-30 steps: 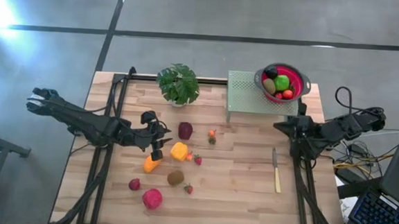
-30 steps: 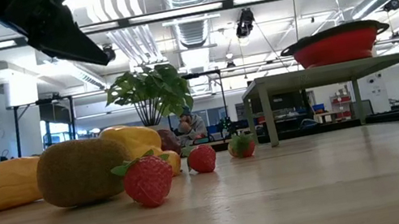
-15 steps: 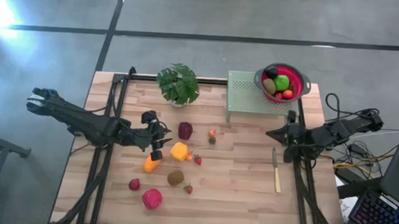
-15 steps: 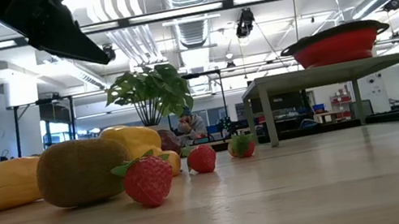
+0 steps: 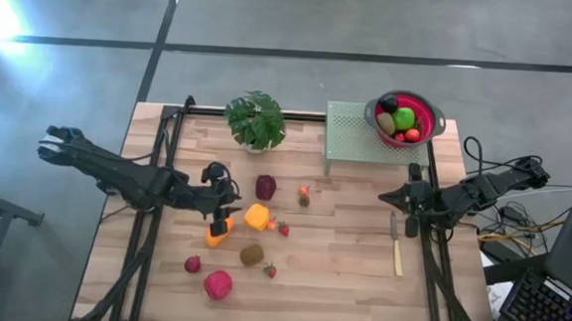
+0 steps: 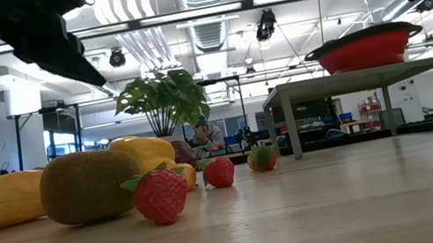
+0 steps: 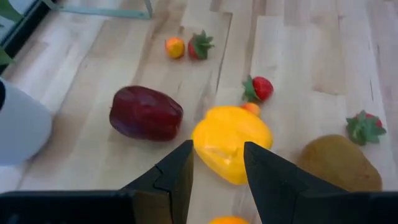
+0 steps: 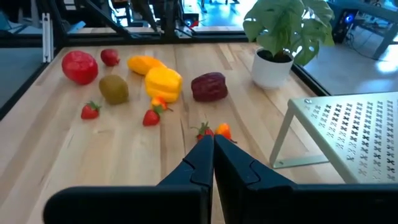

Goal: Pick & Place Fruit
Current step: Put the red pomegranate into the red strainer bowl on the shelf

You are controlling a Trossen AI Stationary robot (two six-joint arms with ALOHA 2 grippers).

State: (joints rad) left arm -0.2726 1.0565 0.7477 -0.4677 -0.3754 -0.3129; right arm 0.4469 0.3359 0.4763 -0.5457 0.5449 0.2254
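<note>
Your left claw (image 5: 222, 216) hung just above the yellow fruit (image 5: 257, 216) and orange fruit (image 5: 218, 237), fingers (image 7: 177, 176) apart, holding nothing. Your right claw (image 5: 395, 198) was pressed together, empty, above the bench (image 5: 339, 263) near the knife (image 5: 397, 249). Most fruit lay loose mid-bench; some sat in the red bowl (image 5: 426, 120).

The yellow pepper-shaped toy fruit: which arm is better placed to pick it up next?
Left. Its hand hovers open right beside the yellow pepper-shaped toy fruit; the right hand is shut, farther away near the knife.
</note>
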